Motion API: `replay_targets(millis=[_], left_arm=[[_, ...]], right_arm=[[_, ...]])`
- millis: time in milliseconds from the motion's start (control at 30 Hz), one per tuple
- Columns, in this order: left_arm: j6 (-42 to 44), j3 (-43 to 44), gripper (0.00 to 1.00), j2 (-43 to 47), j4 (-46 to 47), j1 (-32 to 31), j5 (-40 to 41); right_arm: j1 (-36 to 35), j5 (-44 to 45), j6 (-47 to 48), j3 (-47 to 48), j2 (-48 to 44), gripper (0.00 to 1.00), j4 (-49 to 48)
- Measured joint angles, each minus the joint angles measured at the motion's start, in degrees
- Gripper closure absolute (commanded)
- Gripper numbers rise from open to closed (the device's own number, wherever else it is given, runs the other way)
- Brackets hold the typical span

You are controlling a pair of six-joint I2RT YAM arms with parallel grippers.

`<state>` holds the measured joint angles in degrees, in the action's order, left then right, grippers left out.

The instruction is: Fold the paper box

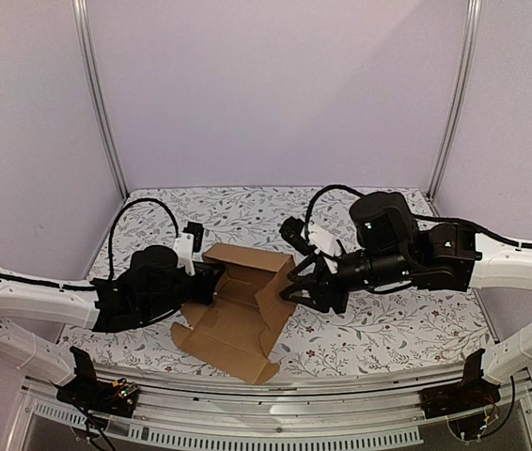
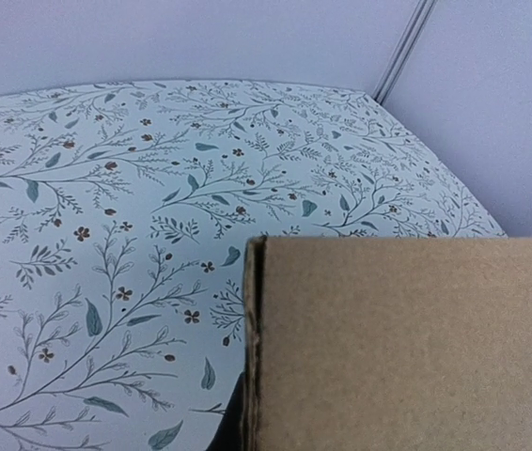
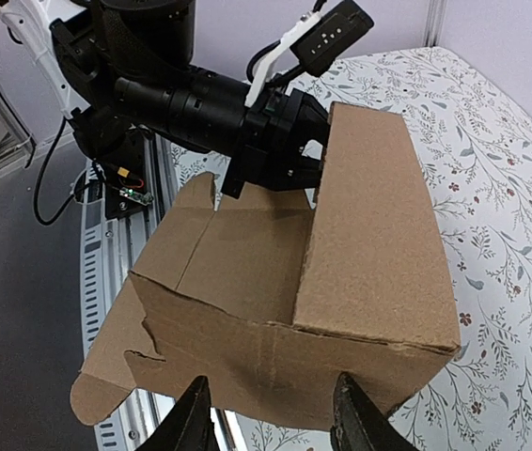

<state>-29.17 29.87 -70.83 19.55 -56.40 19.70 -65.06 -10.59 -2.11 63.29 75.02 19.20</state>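
The paper box (image 1: pixel 238 315) is brown cardboard, half folded, with walls raised at the back and right and flaps lying flat toward the near edge. My left gripper (image 1: pixel 211 275) is at its left wall. In the left wrist view a cardboard panel (image 2: pixel 407 348) fills the lower right, one dark finger (image 2: pixel 231 425) presses its edge, and the other finger is hidden. The jaws look shut on that wall. My right gripper (image 3: pixel 271 423) is part open, its jaws just in front of the box's right wall (image 3: pixel 275 366). The left gripper (image 3: pixel 275 169) shows at the left wall.
The floral tablecloth (image 1: pixel 388 329) covers the table. A metal rail (image 1: pixel 275 395) runs along the near edge, close to the box's front flap. Lilac walls and two posts (image 1: pixel 101 103) close off the back and sides. Arm cables (image 1: pixel 144 207) loop above the table.
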Motion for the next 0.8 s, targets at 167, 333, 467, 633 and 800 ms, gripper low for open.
replay_targets(millis=[167,333,467,633,800], left_arm=[[-1.0,0.0,1.00,0.0,-3.2,-0.1,3.4],[-2.8,0.1,1.00,0.0,-6.6,-0.3,6.8],[-4.2,0.6,1.00,0.0,-9.0,-0.9,9.1],[-5.5,1.1,1.00,-0.1,-11.0,-1.0,10.9],[-6.7,1.6,1.00,-0.9,-12.3,-1.1,12.0]], right_arm=[[-1.6,4.9,-1.0,0.7,3.3,0.58,0.0],[-4.1,14.6,-2.2,2.2,7.0,0.55,-0.1],[-6.2,22.9,-3.6,3.2,9.4,0.53,-0.3],[-7.0,29.4,-5.8,3.7,11.8,0.49,-1.7],[-7.0,33.2,-8.2,3.7,13.8,0.49,-3.7]])
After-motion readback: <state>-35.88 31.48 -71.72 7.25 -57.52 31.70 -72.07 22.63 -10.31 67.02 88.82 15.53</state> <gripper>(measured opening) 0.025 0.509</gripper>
